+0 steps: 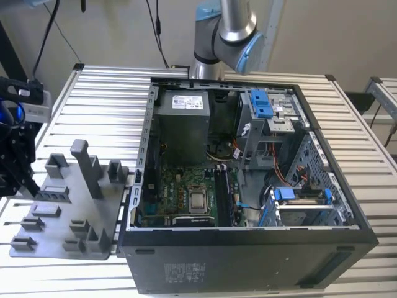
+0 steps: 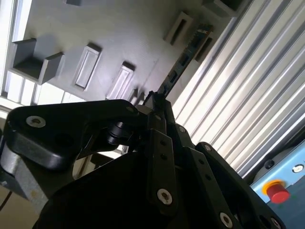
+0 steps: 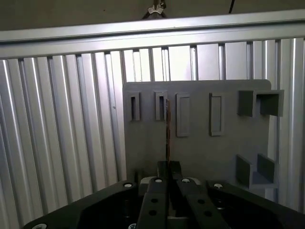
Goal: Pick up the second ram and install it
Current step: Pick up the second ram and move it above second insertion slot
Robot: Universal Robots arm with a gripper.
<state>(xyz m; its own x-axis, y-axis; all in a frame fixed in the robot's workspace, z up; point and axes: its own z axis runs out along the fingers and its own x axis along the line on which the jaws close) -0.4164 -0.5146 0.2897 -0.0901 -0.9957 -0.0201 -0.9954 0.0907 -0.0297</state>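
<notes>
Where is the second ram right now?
In both wrist views the second ram is clamped in the gripper over the grey tray, by its row of narrow slots; that tray lies at the exterior view's left.

Soft, even light fills the exterior view: the ribbed metal table (image 1: 93,93) shines pale, while the open computer case (image 1: 248,264) lies in shade inside. In the second wrist view, glare burns out some table slats and the posts of the grey tray (image 2: 119,33) throw hard shadows. The gripper (image 2: 155,101) is a dark, underexposed mass with small highlights, and the second ram (image 2: 183,59) a thin silhouette.
</notes>
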